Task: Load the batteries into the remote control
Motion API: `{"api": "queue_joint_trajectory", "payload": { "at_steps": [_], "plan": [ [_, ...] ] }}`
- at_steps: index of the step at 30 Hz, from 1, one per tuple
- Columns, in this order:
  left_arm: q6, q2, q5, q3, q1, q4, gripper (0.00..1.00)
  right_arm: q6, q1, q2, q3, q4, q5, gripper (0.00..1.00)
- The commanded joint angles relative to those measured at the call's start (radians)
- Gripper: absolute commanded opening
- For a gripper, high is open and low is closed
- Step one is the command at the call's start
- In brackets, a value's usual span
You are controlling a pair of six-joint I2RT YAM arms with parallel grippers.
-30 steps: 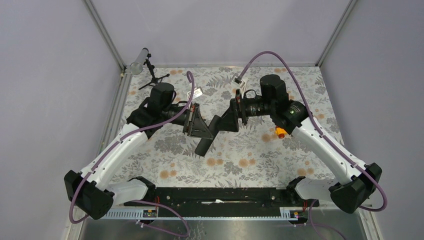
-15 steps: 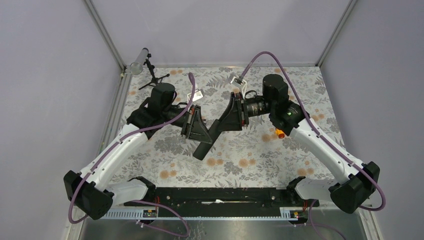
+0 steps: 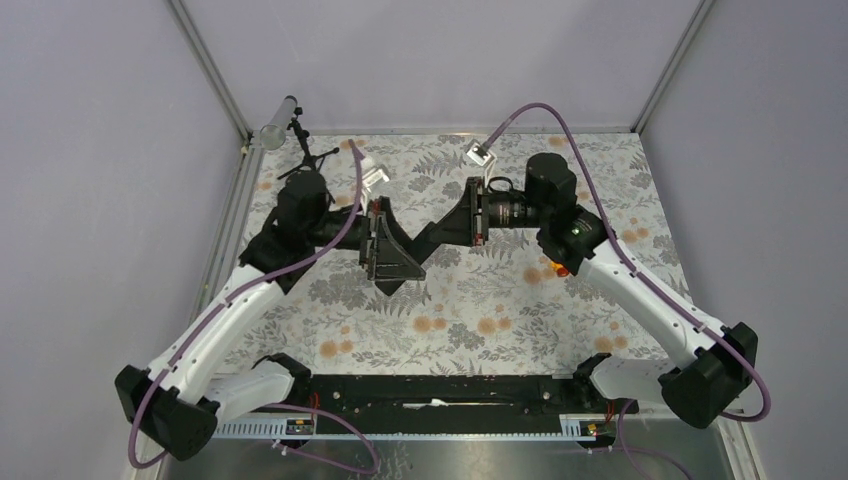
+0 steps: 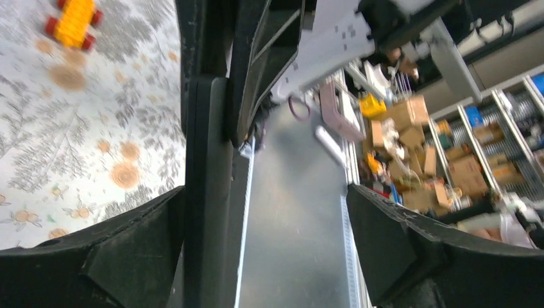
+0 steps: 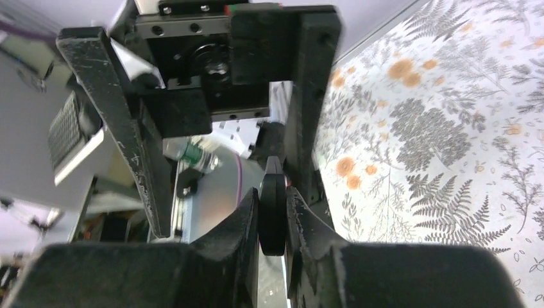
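Observation:
The remote control [image 5: 272,215], a slim black bar, is seen end-on in the right wrist view, pinched between the fingers of my right gripper [image 5: 272,221]. In the left wrist view the remote control [image 4: 205,192] stands upright between the spread fingers of my left gripper [image 4: 266,256], close to the left one. From above, the left gripper [image 3: 400,250] and right gripper [image 3: 428,240] meet nose to nose over the middle of the mat. The remote is hard to pick out among the black fingers there. No batteries show in any view.
A yellow toy car [image 4: 72,22] with red wheels lies on the floral mat, partly under the right arm [image 3: 560,266]. A black mini tripod [image 3: 302,140] stands at the back left corner. Purple cables loop above both wrists.
The right gripper has closed on the remote and the left gripper has sprung open, letting it go. The left arm has risen slightly. The remote's hanging end still shows below the grippers.

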State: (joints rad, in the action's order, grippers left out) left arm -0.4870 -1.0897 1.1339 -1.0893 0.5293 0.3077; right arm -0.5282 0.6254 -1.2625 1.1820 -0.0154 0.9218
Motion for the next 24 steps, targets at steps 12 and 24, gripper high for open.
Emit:
{"api": "queue_joint_trajectory", "payload": {
  "at_steps": [12, 24],
  "plan": [
    [-0.677, 0.232, -0.602, 0.290, -0.105, -0.647, 0.99, -0.564, -0.001, 0.252, -0.226, -0.376, -0.670, 0.00],
    [-0.802, 0.195, -0.945, 0.322, 0.034, -0.895, 0.98, -0.939, 0.001, 0.168, -0.244, -0.435, -0.707, 0.00]
  ]
}}
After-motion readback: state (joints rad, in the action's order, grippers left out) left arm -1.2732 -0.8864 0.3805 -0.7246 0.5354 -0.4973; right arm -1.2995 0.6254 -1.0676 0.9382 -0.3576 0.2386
